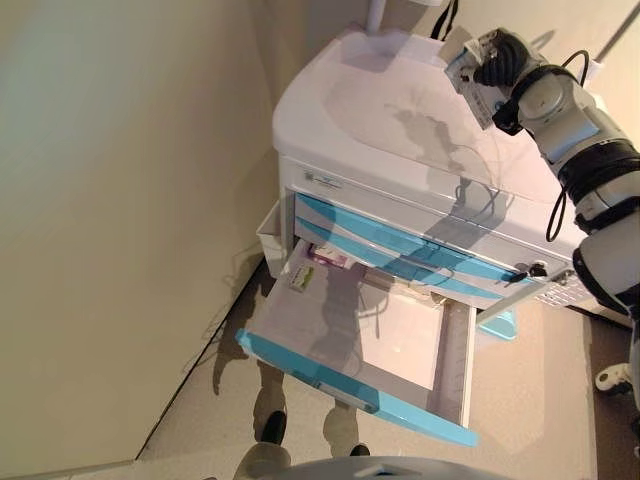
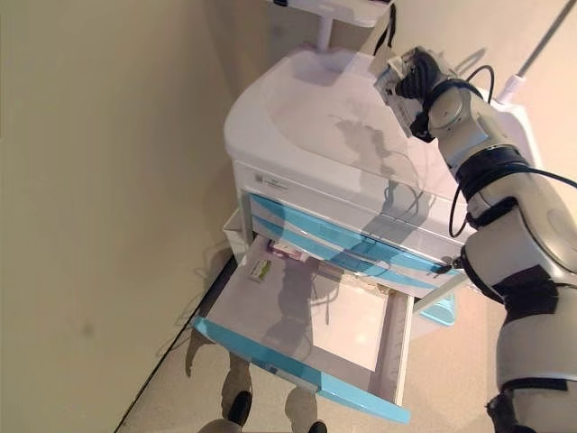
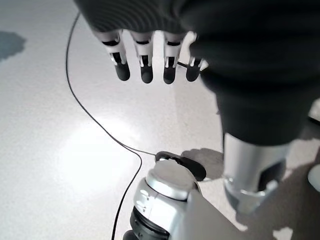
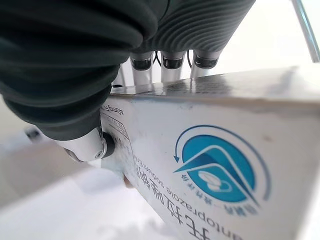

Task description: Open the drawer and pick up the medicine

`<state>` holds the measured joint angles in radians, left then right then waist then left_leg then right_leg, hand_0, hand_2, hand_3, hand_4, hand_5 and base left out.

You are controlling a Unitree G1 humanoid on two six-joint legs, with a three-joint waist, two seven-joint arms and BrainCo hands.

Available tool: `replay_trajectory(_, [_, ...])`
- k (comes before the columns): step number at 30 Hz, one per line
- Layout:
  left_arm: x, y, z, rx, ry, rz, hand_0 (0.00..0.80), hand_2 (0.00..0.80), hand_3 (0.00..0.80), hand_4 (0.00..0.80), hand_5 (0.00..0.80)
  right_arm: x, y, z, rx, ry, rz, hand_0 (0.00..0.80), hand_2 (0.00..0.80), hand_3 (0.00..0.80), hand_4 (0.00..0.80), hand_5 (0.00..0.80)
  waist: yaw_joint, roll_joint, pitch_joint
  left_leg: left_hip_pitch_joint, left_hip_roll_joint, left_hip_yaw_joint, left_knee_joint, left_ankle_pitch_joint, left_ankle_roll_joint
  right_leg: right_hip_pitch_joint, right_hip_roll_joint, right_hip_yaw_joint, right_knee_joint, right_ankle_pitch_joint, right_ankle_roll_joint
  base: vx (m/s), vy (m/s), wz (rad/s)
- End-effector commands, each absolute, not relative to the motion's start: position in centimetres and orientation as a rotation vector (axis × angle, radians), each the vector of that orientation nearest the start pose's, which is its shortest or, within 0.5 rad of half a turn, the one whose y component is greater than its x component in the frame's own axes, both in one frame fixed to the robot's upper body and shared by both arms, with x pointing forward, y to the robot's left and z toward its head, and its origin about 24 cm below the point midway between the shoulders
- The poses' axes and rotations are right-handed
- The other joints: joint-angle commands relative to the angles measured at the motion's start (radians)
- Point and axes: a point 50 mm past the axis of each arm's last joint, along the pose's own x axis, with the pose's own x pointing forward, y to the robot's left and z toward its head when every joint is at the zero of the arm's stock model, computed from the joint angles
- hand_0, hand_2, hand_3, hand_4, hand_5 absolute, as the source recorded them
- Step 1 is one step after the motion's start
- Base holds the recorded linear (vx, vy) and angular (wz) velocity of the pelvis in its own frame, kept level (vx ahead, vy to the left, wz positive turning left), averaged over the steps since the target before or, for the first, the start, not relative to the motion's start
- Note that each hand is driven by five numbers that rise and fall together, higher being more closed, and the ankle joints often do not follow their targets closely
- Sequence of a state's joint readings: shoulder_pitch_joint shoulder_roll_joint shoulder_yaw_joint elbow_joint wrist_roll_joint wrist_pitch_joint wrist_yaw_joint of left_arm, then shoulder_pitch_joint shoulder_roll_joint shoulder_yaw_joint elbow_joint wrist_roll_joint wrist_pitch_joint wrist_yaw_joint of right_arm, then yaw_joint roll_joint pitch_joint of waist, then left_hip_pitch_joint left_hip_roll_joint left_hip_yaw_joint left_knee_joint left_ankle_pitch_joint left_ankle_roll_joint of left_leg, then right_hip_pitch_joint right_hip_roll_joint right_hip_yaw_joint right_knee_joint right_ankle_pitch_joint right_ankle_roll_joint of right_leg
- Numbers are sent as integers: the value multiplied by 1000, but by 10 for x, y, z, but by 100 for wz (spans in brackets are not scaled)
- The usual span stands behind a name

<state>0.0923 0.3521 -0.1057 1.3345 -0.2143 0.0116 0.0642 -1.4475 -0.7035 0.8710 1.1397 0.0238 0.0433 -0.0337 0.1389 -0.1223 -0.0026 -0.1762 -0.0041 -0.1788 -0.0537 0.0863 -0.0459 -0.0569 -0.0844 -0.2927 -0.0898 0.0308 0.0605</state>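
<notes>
My right hand [image 1: 503, 58] is raised above the white cart's top [image 1: 380, 115] and is shut on a white medicine box [image 1: 466, 80] with a blue round logo. In the right wrist view the box [image 4: 215, 170] fills the frame, with my thumb [image 4: 90, 145] on one face and my fingers [image 4: 170, 62] behind it. The bottom blue-fronted drawer [image 1: 350, 385] stands pulled out. Two small boxes lie at its back left: a white-green one [image 1: 303, 277] and a purple one [image 1: 330, 258]. My left hand [image 3: 145, 60] hangs over the floor with straight fingers, holding nothing.
Two closed blue drawers [image 1: 400, 240] sit above the open one. A beige wall [image 1: 120, 220] stands close on the left. A white side bin [image 1: 268, 228] hangs on the cart's left and a blue bin [image 1: 503, 322] on its right. A pole [image 1: 376, 14] rises behind the cart.
</notes>
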Motion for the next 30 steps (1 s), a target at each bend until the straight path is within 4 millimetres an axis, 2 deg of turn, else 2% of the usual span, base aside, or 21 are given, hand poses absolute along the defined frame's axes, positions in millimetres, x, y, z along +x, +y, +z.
replay_trajectory(1, [40, 302, -149, 268, 1369, 392, 0, 0, 0, 0, 0, 412, -243, 326, -1216, -158, -318, 800, 800, 800, 800, 800, 0, -30, 18, 22, -37, 23, -6, -29, 4, -13, -20, -11, 78, -2, 61, 10, -3, 11])
replay_trajectory(2, [42, 301, -149, 269, 1365, 388, 0, 0, 0, 0, 0, 413, -244, 318, -1267, -122, -310, 800, 800, 800, 800, 800, 6, -30, 21, 20, -39, 18, -7, -29, 4, -14, -20, -14, 75, -2, 61, 10, -6, 8])
replay_trajectory(5, [43, 300, -150, 269, 1367, 384, 0, 0, 0, 0, 0, 414, -252, 307, -1271, -69, -319, 800, 800, 800, 800, 800, 11, -30, 23, 17, -41, 14, -6, -30, 5, -15, -19, -17, 71, -4, 61, 18, -9, 7])
replay_trajectory(9, [43, 298, -151, 275, 1370, 370, 0, 0, 0, 0, 0, 414, -257, 301, -1306, -25, -325, 800, 800, 800, 800, 800, 16, -31, 25, 16, -43, 11, -6, -30, 4, -14, -18, -20, 69, -4, 61, 5, -3, 1])
replay_trajectory(10, [43, 297, -151, 277, 1372, 363, 0, 0, 0, 0, 0, 413, -260, 297, -1319, -2, -335, 502, 502, 502, 502, 502, 18, -32, 26, 16, -43, 10, -7, -30, 5, -15, -18, -21, 68, -4, 62, 0, 0, 0])
replay_trajectory(11, [43, 297, -151, 277, 1372, 363, 0, 0, 0, 0, 0, 413, -260, 297, -1319, -2, -335, 364, 364, 364, 364, 364, 18, -32, 26, 16, -43, 10, -7, -30, 5, -15, -18, -21, 68, -4, 62, 0, 0, 0])
replay_trajectory(12, [44, 296, -151, 277, 1371, 359, 0, 0, 0, 0, 0, 414, -260, 295, -1306, -6, -340, 0, 0, 0, 0, 0, 20, -31, 27, 14, -44, 10, -9, -30, 4, -16, -18, -21, 66, -3, 62, 0, 0, 0])
replay_trajectory(22, [43, 293, -153, 266, 1373, 359, 0, 0, 0, 0, 0, 414, -255, 300, -1295, -35, -323, 0, 0, 0, 0, 0, 14, -31, 28, 20, -43, 18, -11, -34, 6, -15, -18, -8, 63, -2, 62, 0, 0, 0])
replay_trajectory(30, [43, 290, -154, 256, 1373, 353, 0, 0, 0, 0, 0, 412, -262, 298, -1276, -27, -331, 0, 0, 0, 0, 0, 7, -29, 28, 28, -38, 28, -14, -37, 6, -13, -16, -1, 64, -4, 61, 0, 0, 0])
